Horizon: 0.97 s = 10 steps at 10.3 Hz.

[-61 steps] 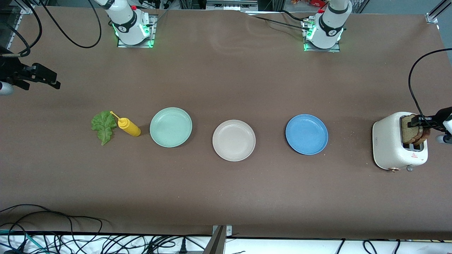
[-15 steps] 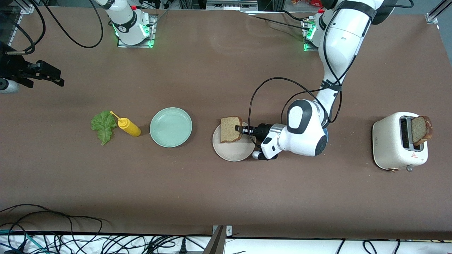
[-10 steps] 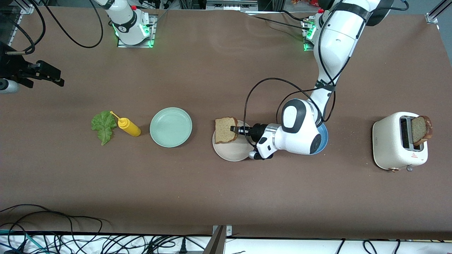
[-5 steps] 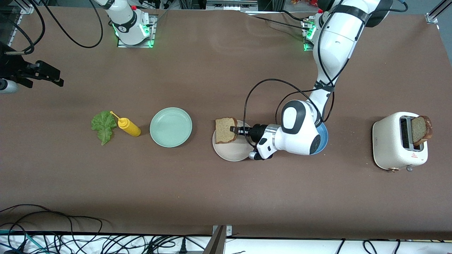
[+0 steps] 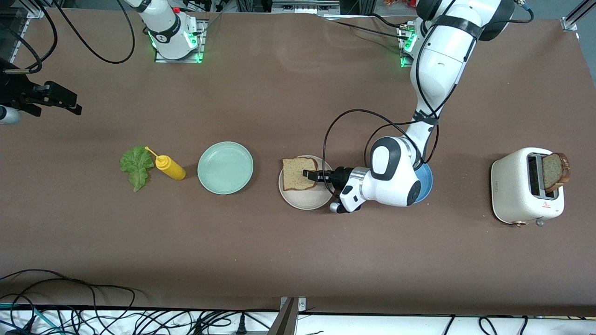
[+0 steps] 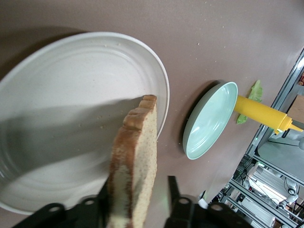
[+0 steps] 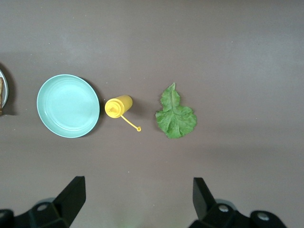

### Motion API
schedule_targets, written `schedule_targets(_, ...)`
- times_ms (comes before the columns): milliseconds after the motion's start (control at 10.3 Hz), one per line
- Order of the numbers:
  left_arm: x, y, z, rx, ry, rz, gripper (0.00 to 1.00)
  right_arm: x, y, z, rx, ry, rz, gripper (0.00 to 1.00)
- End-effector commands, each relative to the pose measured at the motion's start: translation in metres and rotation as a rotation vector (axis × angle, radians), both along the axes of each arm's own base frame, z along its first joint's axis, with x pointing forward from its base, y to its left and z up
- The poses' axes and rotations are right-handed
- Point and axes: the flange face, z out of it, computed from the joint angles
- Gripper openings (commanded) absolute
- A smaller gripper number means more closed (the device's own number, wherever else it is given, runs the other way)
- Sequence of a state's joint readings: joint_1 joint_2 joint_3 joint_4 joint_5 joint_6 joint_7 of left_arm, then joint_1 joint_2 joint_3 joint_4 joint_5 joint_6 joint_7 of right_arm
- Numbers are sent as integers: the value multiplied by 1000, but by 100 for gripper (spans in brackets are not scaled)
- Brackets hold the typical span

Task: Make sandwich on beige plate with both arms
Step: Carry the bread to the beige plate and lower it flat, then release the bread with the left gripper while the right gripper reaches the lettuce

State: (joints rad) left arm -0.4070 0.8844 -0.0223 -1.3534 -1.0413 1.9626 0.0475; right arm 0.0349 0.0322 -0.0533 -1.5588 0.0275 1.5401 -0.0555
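Resting on the beige plate (image 5: 305, 197), a brown bread slice (image 5: 298, 173) sits between the loosened fingers of the left claw (image 5: 310, 174).
A gap shows beside the slice in the left wrist view, so the grip looks released. The left arm partly hides the blue plate (image 5: 424, 184). Lettuce (image 5: 136, 166) lies on the surface by the yellow squeeze bottle (image 5: 169, 167) and mint green plate (image 5: 225, 167). A second slice (image 5: 554, 171) stands in the toaster (image 5: 517, 190). The right claw (image 7: 137, 197) waits spread apart above the lettuce.
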Motion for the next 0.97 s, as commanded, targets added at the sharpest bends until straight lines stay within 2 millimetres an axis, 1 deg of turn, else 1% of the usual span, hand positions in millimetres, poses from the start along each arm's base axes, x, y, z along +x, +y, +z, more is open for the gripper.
schedule_targets(0,7,3,2,-9,-19,11,100,2,-1,4,13,-7,-10,100)
schedule_targets(97,9,6,3,0,-25,8,100,1,-1,4,13,-8,-11,100)
schedule_targets(291,16,20,6,36,-45,6,100,1,-1,4,13,-8,-11,100)
schedule_targets(485,18,26,7,70,-61,-10,100,2,-1,4,13,-6,-11,100)
schedule_targets(678,24,38,16,119,-93,-34,100,1,-2,4,13,-5,-11,100)
schedule_targets(872,24,42,22,172,-121,-73,100,0,-2,1,12,9,-12,100)
